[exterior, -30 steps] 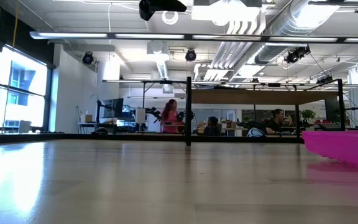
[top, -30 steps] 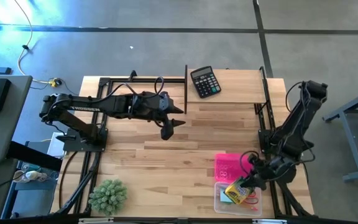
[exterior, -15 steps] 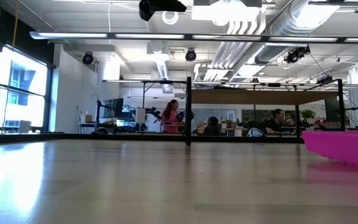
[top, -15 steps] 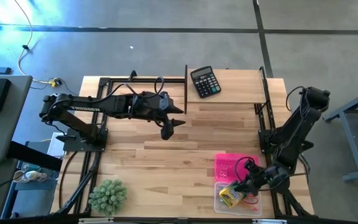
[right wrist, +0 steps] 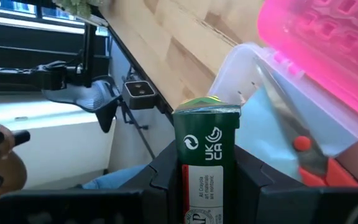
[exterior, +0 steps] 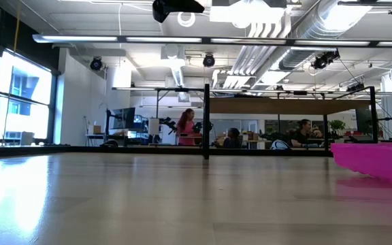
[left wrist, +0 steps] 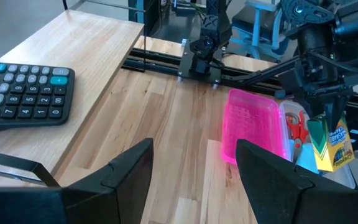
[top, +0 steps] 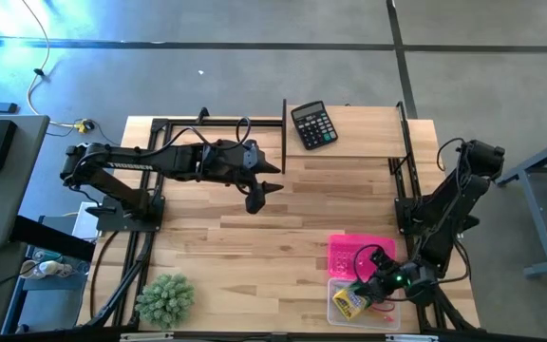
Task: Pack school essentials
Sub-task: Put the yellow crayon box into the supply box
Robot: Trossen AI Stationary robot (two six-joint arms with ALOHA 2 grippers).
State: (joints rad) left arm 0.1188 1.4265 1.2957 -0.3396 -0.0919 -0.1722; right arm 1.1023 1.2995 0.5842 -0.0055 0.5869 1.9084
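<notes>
My right gripper (top: 367,288) is at the table's near right corner, shut on a yellow-green crayon box (left wrist: 332,142) above a clear plastic box (top: 365,306). In that box lie red-handled scissors (right wrist: 311,159) and a light-blue notepad (right wrist: 272,118). The box's pink lid (top: 357,252) lies flat on the table just beyond it. My left gripper (top: 257,198) hovers open over the middle of the table, holding nothing. Pen, pencils and eraser do not show. My right gripper pinches the crayon box between its two fingers by the upper end (left wrist: 325,122), reaching in at a slant. The box hangs below the fingers, nearly upright, with its yellow lower end (right wrist: 207,134) over the clear box. Whether it touches anything below I cannot tell.
A black calculator (top: 312,124) lies at the far edge and a green spiky plant (top: 165,298) stands at the near left corner. Black frame rails (top: 284,138) stand along the far side and both arm bases. Bare wood lies between the arms.
My right gripper has carried the crayon box a little toward the near edge and the left, farther over the clear box, staying shut on it.
</notes>
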